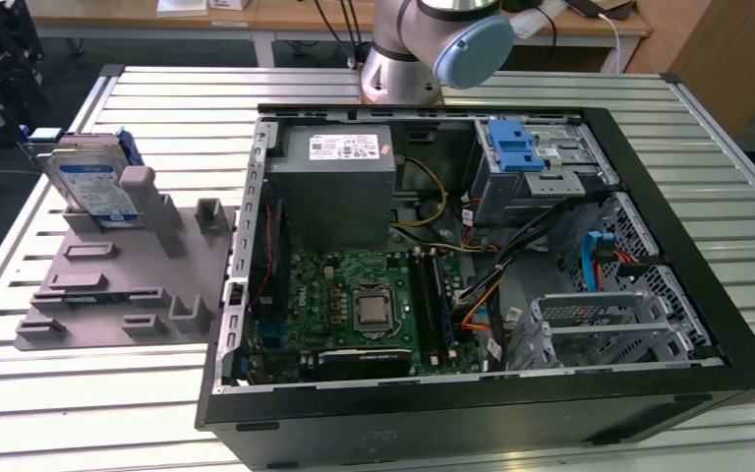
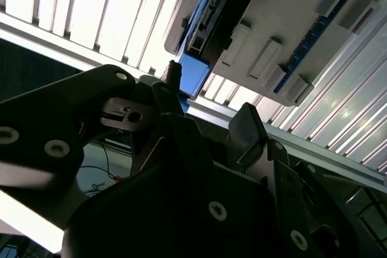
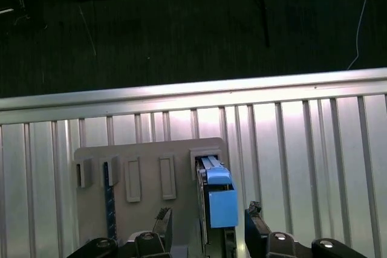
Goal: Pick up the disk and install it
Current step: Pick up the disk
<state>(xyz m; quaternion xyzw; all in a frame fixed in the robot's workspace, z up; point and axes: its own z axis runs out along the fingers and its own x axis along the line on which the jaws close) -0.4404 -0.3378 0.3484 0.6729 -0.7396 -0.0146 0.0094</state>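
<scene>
The disk (image 1: 94,185) stands upright on its edge in a slot of the grey fixture (image 1: 115,285) at the exterior view's left, its white-and-blue label facing the camera. In the first wrist view I see the disk (image 3: 217,196) from above, with its blue rail showing, slotted in the fixture (image 3: 145,185). My gripper (image 3: 208,229) hangs above it, open, with one dark finger (image 3: 163,225) on each side of the disk's line. In the second wrist view the gripper (image 2: 208,98) is open near the disk's blue end (image 2: 193,74).
An open black computer case (image 1: 692,226) lies on the slatted metal table (image 1: 76,393). It holds a grey power supply (image 1: 338,182), a motherboard (image 1: 365,305), a cage with a blue latch (image 1: 525,147) and metal bays (image 1: 613,315). The table's edge (image 3: 193,92) runs just beyond the fixture.
</scene>
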